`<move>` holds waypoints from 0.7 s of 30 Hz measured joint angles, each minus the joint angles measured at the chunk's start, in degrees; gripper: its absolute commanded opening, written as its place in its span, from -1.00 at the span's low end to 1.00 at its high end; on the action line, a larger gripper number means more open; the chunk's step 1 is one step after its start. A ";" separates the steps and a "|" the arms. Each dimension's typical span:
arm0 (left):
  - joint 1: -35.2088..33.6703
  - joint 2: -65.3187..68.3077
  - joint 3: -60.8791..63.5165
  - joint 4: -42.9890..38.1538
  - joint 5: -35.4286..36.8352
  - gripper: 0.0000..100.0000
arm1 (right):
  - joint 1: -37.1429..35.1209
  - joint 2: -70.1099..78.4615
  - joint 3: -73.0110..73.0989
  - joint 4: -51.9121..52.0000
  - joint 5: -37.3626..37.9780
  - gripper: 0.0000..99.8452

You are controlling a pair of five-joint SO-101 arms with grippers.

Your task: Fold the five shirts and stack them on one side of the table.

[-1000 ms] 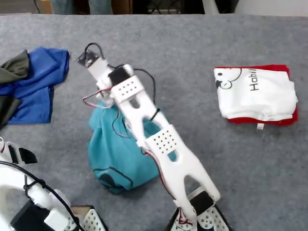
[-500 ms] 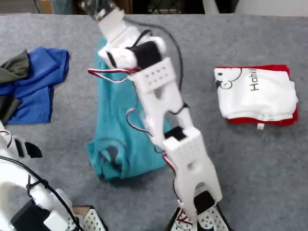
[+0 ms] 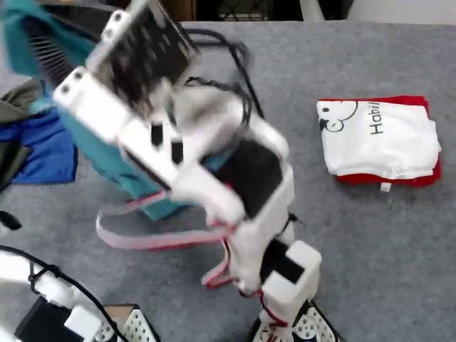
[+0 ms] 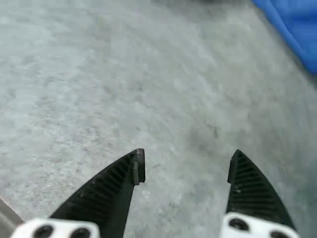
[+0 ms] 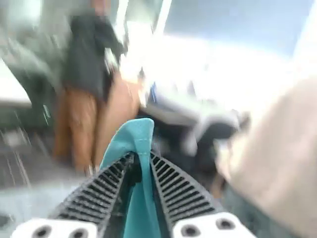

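Inside the right end effector (image 5: 141, 158) sits the pinched teal shirt (image 5: 135, 134).

Bright, even overhead light on my table (image 3: 370, 242); shadows soft. My right arm (image 3: 214, 164) blurs; white glare floods behind my right gripper (image 5: 141, 157).

Five shirts on show: one teal shirt (image 3: 117, 171), one blue shirt (image 3: 43, 149), one dark shirt (image 3: 21, 100), one white shirt (image 3: 377, 139), one red shirt (image 3: 402, 179). Two arms at the counter (image 3: 370, 249): right arm (image 3: 249, 178), left arm (image 3: 28, 274).
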 measured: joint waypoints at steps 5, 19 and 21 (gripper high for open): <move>-2.55 0.00 -0.53 -1.76 3.60 -0.43 | -1.49 -2.64 1.14 -1.58 0.00 -0.97; -0.97 0.00 -0.53 -1.93 2.46 -0.43 | 31.30 6.24 36.92 19.78 3.69 -0.97; 1.76 0.00 -0.53 -1.58 -0.62 -0.43 | 36.48 9.23 42.11 21.01 7.74 -0.97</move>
